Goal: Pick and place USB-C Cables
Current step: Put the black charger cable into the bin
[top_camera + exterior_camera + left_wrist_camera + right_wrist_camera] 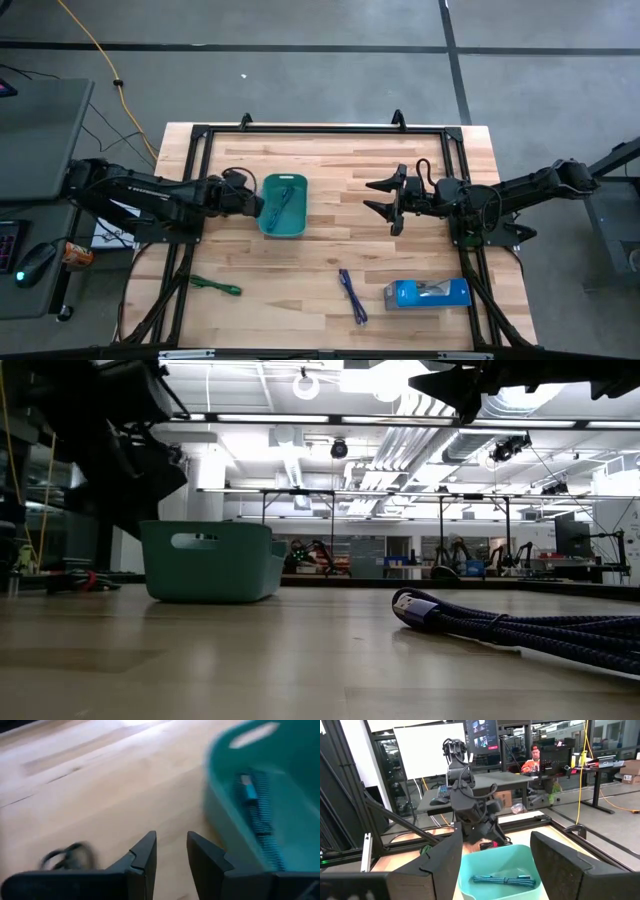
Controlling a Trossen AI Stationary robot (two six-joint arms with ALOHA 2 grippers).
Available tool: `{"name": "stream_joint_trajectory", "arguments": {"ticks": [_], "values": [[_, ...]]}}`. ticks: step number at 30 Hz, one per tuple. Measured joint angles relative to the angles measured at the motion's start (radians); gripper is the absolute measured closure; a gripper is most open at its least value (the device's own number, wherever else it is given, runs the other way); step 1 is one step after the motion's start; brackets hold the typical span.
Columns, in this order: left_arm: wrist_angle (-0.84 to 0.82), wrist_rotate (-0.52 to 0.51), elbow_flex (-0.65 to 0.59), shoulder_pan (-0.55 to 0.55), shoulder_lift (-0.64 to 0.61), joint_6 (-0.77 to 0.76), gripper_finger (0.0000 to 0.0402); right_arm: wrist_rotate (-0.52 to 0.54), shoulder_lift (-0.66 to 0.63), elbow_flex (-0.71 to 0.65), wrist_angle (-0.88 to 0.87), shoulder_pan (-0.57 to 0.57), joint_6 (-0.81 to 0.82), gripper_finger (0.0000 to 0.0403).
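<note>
- Our left gripper [258, 205], jaws slightly parted and empty, sits beside the teal tray [296, 230] holding the light blue cable [283, 206].
- Our right gripper [383, 200] waits mid-table, jaws spread wide.

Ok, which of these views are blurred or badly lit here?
Left wrist view: motion-smeared, so the teal tray and the light blue cable inside it are soft, though the left pincer is crisp. Low view: bright ceiling lights leave the arms overhead as dark shapes; the dark blue-purple cable reads clearly. High and right wrist views are sharp and evenly lit.
</note>
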Motion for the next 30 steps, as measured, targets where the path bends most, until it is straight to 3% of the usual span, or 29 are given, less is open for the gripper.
{"name": "stream_joint_trajectory", "arguments": {"ticks": [5,8,21,30], "values": [[-0.208,0.014,0.0,-0.004,-0.065,-0.196,0.0314,0.0,0.0,0.0,-0.003,0.0,0.0,0.0176],[-0.265,0.052,0.0,-0.017,-0.067,-0.218,0.0314,0.0,0.0,0.0,-0.003,0.0,0.0,0.0176],[-0.217,0.081,0.0,-0.032,-0.066,-0.176,0.0314,0.0,0.0,0.0,-0.002,0.0,0.0,0.0176],[-0.216,0.009,0.0,-0.032,-0.066,-0.178,0.0303,0.0,0.0,0.0,-0.002,0.0,0.0,0.0176]]}}
